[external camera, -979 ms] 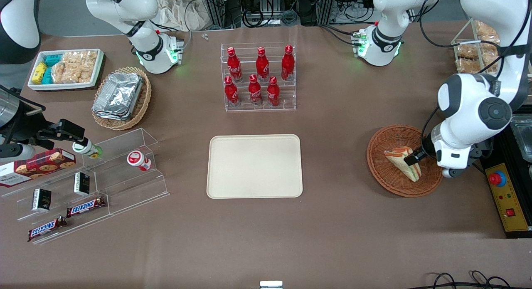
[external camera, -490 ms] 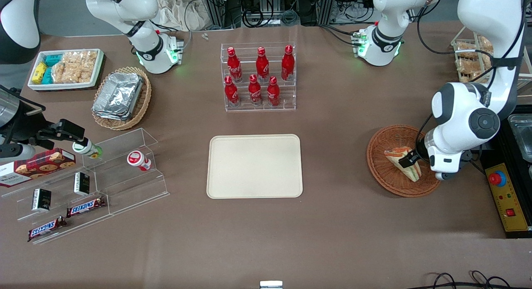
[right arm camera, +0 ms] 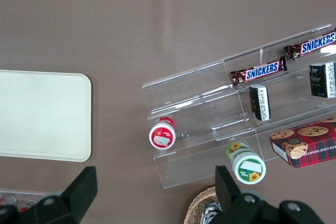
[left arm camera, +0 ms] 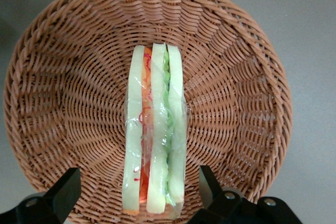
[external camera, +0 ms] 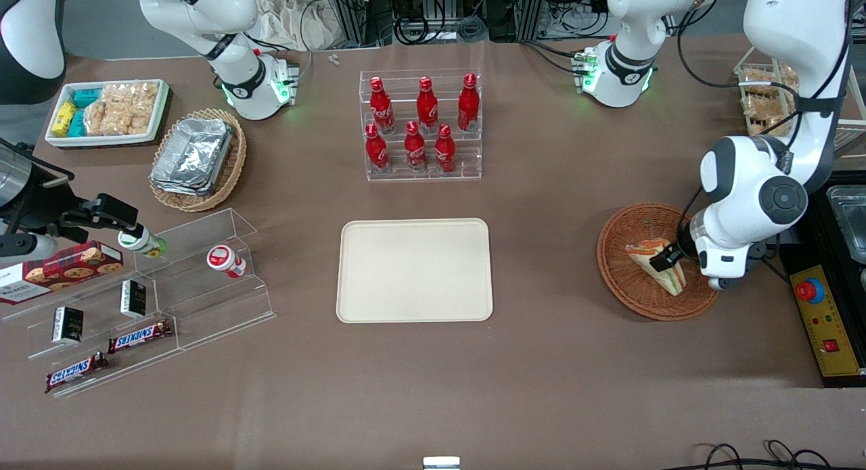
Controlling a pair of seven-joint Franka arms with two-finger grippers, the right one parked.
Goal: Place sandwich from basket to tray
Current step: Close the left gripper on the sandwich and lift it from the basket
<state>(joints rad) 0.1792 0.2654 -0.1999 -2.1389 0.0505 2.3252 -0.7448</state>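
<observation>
Brown table (external camera: pixel 555 375) carries tray (external camera: pixel 415 270), basket (external camera: pixel 626 280), bottle rack (external camera: pixel 421 125); end effector (left arm camera: pixel 139 190) above basket

The left arm (external camera: pixel 758 206) is showing glossy white shells, dark grey round joint caps and black cables trailing alongside; its gripper (left arm camera: pixel 139 198) is black, above the basket (left arm camera: pixel 247 103), fingers spread.

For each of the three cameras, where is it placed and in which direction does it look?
Front view: high above the table edge, looking down at both arms; the gripper is over the sandwich in the basket.
Left wrist view: on the working arm, looking straight down at the sandwich in the basket; open gripper fingers straddle it.
Right wrist view: on the parked arm, looking down at the tray and acrylic shelf.
Shared: front and left wrist views both show the sandwich; front and right wrist views both show the tray.
</observation>
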